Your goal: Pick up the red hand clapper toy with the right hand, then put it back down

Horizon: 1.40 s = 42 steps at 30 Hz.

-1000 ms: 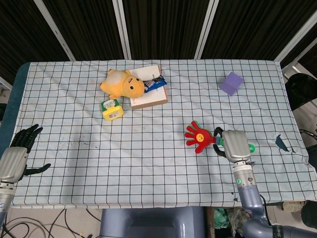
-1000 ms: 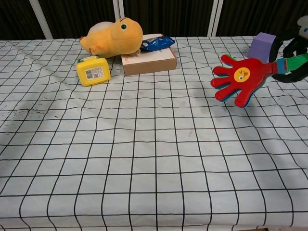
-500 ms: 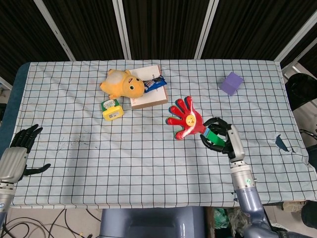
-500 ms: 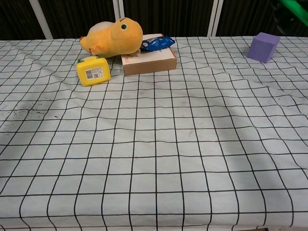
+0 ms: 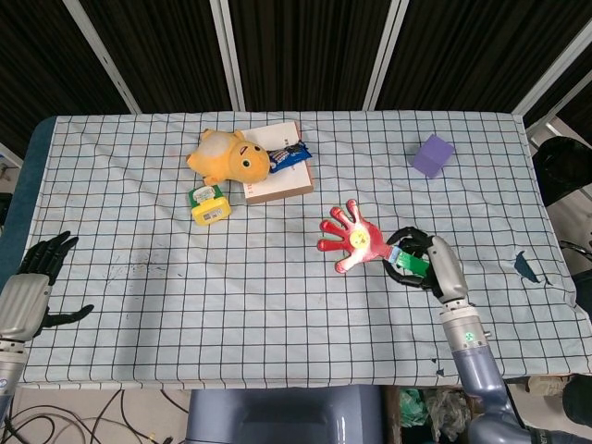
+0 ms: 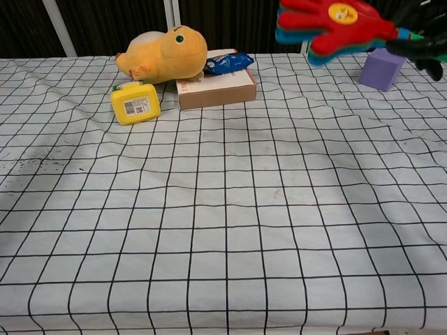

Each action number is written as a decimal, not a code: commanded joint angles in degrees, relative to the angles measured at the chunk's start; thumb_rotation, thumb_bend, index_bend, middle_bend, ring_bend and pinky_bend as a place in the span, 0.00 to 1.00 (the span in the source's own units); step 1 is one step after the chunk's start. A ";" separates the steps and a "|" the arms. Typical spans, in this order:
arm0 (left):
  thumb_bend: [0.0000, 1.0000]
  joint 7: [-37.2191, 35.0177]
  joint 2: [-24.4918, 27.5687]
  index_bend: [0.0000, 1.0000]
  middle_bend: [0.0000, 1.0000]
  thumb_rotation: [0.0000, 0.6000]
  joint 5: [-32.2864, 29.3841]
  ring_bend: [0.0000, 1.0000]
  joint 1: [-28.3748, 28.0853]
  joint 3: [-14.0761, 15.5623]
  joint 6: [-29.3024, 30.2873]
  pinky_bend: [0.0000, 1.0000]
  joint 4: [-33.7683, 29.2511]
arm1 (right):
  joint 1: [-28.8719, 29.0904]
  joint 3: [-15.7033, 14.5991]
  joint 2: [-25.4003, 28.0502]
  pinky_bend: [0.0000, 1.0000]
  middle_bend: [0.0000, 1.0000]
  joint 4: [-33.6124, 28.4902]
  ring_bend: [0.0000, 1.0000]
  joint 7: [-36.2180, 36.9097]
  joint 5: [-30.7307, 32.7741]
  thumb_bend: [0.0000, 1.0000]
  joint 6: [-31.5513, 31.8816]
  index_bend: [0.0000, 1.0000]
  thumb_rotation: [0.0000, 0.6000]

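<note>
The red hand clapper toy (image 5: 351,240) (image 6: 330,25) hangs in the air above the right part of the checked table, its palm with a yellow face pointing left. My right hand (image 5: 422,262) (image 6: 422,39) grips its green handle, fingers wrapped round it. In the chest view the toy sits high at the top edge, above the cloth. My left hand (image 5: 30,289) rests at the table's left edge, fingers apart and holding nothing; the chest view does not show it.
An orange plush toy (image 5: 228,155) leans on a white box (image 5: 277,176) with a blue packet (image 5: 289,154) at the back left. A yellow container lies beside them. A purple cube (image 5: 432,154) stands at the back right.
The right hand lifted the clapper off the cloth a second ago, raised it up and left, and has now brought it slightly lower and to the right. The left hand has not moved.
</note>
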 commanded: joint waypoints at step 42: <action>0.00 0.10 -0.02 0.00 0.00 1.00 -0.13 0.00 0.09 -0.01 -0.05 0.02 -0.25 | 1.73 -4.75 -5.15 0.70 0.72 7.06 0.64 -20.56 -3.28 0.91 -0.26 0.88 1.00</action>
